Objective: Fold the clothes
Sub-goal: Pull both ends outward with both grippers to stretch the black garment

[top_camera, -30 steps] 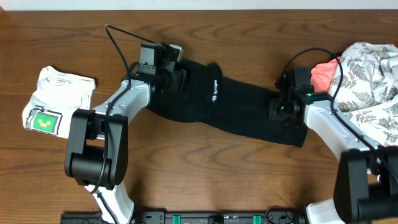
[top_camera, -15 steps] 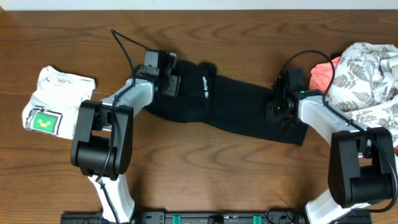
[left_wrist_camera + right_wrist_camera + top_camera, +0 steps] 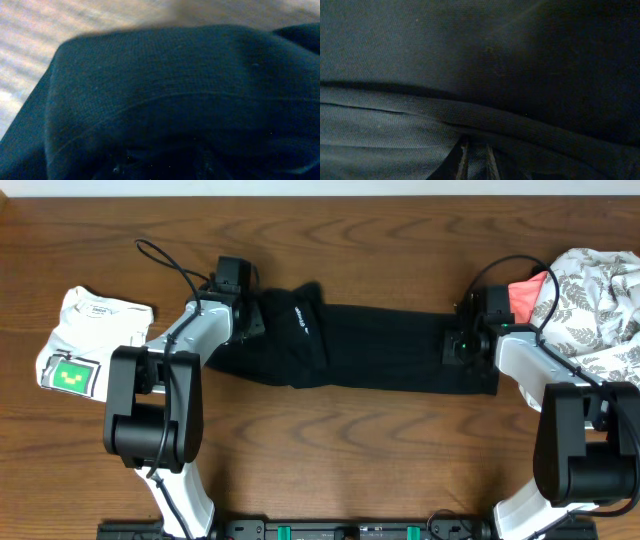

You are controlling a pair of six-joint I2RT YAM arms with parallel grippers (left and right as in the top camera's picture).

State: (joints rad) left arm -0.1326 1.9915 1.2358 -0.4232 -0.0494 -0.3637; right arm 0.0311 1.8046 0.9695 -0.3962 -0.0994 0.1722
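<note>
Robotics lab bench: wood table, 2 cabled arms, base rail.

We see a folded white T-shirt lying at the left end of the wooden table, a green square print showing on its lower corner. At the far right, we find a heap of white leaf-patterned fabric, with a coral-red cloth tucked against its left edge.
</note>
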